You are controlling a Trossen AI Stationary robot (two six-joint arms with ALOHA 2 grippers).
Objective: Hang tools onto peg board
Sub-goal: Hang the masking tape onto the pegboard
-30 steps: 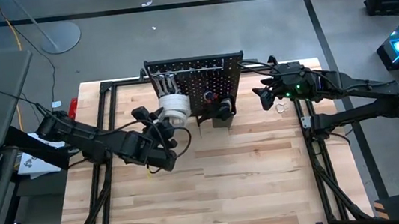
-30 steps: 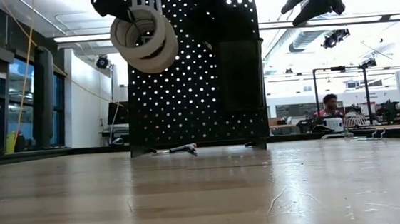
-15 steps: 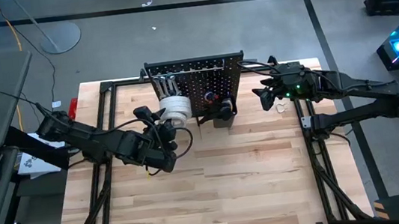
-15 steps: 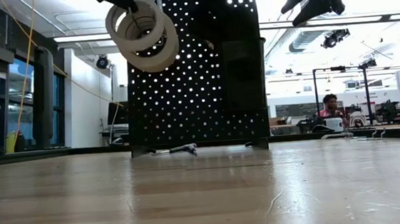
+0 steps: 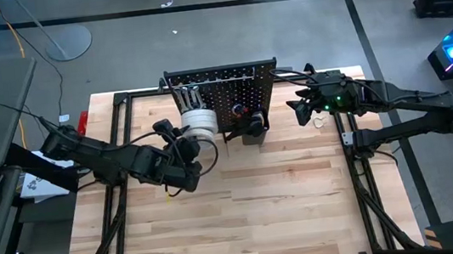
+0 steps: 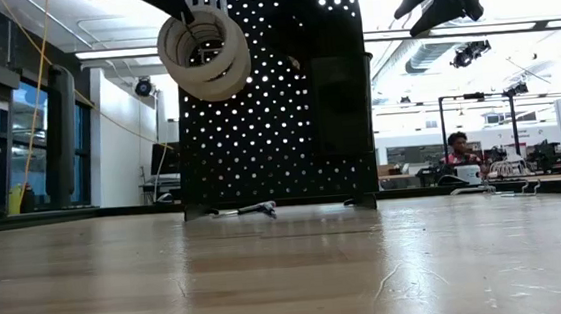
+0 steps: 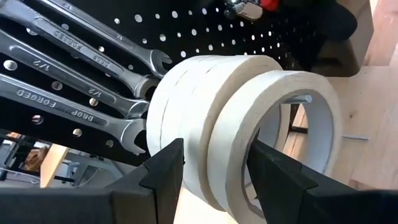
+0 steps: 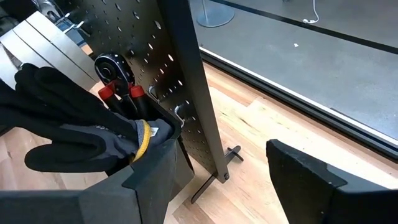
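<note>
A stack of white tape rolls (image 7: 236,124) hangs in front of the upright black peg board (image 5: 224,89), at its left half; it also shows in the high view (image 5: 199,121) and the low view (image 6: 205,53). My left gripper (image 7: 214,171) is part open around the front roll's rim. A metal hook tip (image 7: 305,98) shows inside the front roll's hole. Silver wrenches (image 7: 74,81) hang on the board behind the rolls. A black glove (image 8: 74,137) sits in the board's small black bin (image 5: 251,133). My right gripper (image 5: 300,110) is open and empty, level with the board's right edge. My left gripper has the front roll's wall loosely between its two fingers at the rim nearest the gripper (image 7: 217,180). One finger (image 7: 166,171) is outside the rolls' rim and the other (image 7: 270,168) in the front roll's hole. The rolls are lifted clear of the table, close to the board.
Red-handled tools (image 8: 118,93) stand in the bin beside the glove. A small tool (image 6: 257,209) lies on the table at the board's foot. A small white thing (image 5: 320,121) lies near my right gripper. The wooden table in front of the board (image 5: 252,201) is otherwise bare.
In my left gripper the tape rolls have risen a little in front of the board and come back down, staying close to the same spot.
</note>
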